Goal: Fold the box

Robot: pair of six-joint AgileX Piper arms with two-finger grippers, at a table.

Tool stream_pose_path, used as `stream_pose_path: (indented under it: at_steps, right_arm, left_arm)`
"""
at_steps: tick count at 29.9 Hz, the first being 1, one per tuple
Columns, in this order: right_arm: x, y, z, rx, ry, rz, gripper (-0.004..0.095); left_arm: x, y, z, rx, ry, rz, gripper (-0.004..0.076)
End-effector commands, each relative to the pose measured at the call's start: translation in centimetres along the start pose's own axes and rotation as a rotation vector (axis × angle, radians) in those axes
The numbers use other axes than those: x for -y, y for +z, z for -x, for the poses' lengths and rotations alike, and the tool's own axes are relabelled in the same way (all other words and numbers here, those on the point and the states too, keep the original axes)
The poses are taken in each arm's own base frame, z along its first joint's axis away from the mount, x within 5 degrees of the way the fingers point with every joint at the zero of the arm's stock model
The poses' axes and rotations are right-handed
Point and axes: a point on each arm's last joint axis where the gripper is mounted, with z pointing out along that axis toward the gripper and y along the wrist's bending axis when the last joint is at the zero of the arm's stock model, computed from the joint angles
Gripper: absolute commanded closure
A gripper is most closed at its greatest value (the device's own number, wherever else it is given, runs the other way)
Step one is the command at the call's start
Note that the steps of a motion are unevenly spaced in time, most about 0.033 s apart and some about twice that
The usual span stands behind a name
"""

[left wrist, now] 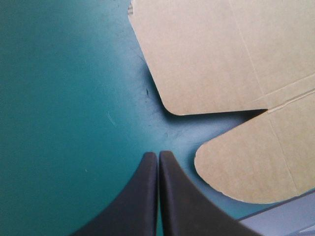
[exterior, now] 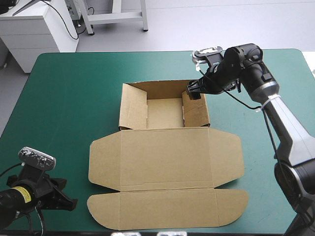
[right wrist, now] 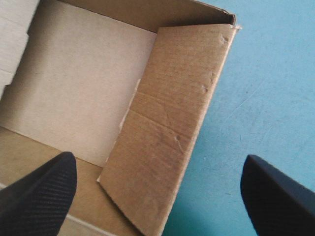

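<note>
Fingers (right wrist: 42, 194) of the right gripper (exterior: 193, 91) gape wide astride a side wall (right wrist: 167, 132) of the box (exterior: 167, 157) at one o'clock; closing skewed could buckle it. The left gripper (left wrist: 158, 155), pressed together at eight o'clock, braces nothing.

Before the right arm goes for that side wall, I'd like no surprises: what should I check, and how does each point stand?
1. Right gripper jaws open: ok.
2. Right wall of the box lies between those jaws: ok.
3. Right wall fully upright: cannot tell; it looks tilted.
4. Left gripper off the board, jaws shut, over the teal-green cover: ok.
5. Lid lying flat on the table: ok.
</note>
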Motion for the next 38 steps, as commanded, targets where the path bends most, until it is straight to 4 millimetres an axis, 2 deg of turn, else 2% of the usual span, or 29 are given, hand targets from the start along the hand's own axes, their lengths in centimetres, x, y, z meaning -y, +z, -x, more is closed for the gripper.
stream_pose_path:
  at_steps: [1, 9, 13, 16, 18, 23, 28, 33, 38]
  right_arm:
    - [0.6, -0.2, 0.3, 0.007, -0.023, -0.047, 0.0075]
    - [1.2, 6.7, 0.6, -0.117, -0.010, -0.049, 0.0075]
    - [1.4, 8.5, 0.4, -0.148, 0.013, -0.051, 0.0086]
    - [1.4, 8.7, 0.6, -0.131, 0.012, -0.051, 0.0161]
    - [1.4, 8.7, 0.8, -0.115, 0.022, -0.052, 0.0262]
    - [1.4, 8.7, 0.9, -0.105, 0.022, -0.049, 0.0631]
    - [1.4, 8.7, 0.9, -0.105, 0.030, -0.049, 0.0920]
    - [1.6, 8.7, 0.9, -0.103, 0.019, -0.071, 0.0926]
    - [3.0, 8.0, 1.2, -0.088, -0.033, -0.143, 0.0928]
  left_arm:
    - [0.0, 0.5, -0.4, -0.038, -0.018, -0.001, 0.0732]
    - [-0.1, 0.8, 0.1, 0.028, -0.008, 0.011, 0.0732]
    - [-0.1, 0.8, 0.3, 0.048, -0.008, 0.011, 0.0732]
    - [-0.1, 0.8, 0.2, 0.046, -0.008, 0.011, 0.0732]
    - [-0.1, 0.8, 0.2, 0.046, -0.008, 0.011, 0.0732]
    - [-0.1, 0.8, 0.3, 0.049, -0.008, 0.011, 0.0732]
    - [-0.1, 0.8, 0.4, 0.069, -0.008, 0.011, 0.0732]
    - [-0.1, 0.8, 0.4, 0.069, -0.008, 0.011, 0.0732]
    - [-0.1, 0.8, 0.5, 0.076, -0.008, 0.012, 0.0732]
